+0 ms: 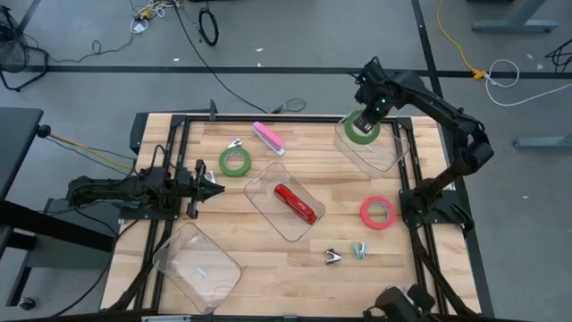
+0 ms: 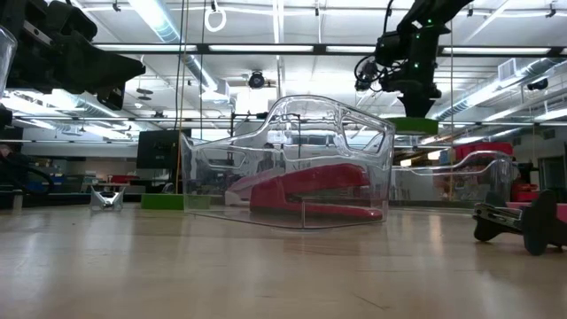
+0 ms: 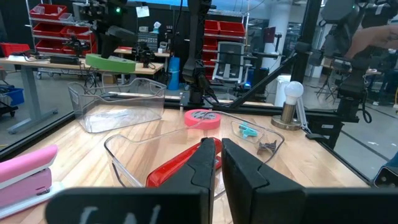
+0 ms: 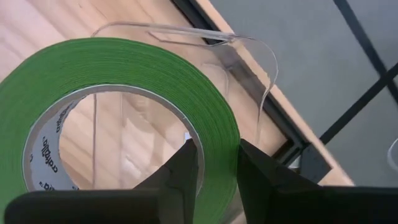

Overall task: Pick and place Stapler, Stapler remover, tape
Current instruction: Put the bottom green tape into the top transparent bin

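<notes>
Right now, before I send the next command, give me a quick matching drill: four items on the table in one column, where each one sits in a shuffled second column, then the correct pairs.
Items:
1. red stapler
2. red-pink tape
3. pink stapler
4. green tape in the right gripper

Places:
A. bare wood at the table's far edge
B. held above the far right clear tray
C. inside the middle clear tray
D. flat on the wood by the right arm's base

Pairs: 1-C, 2-D, 3-A, 4-B
</notes>
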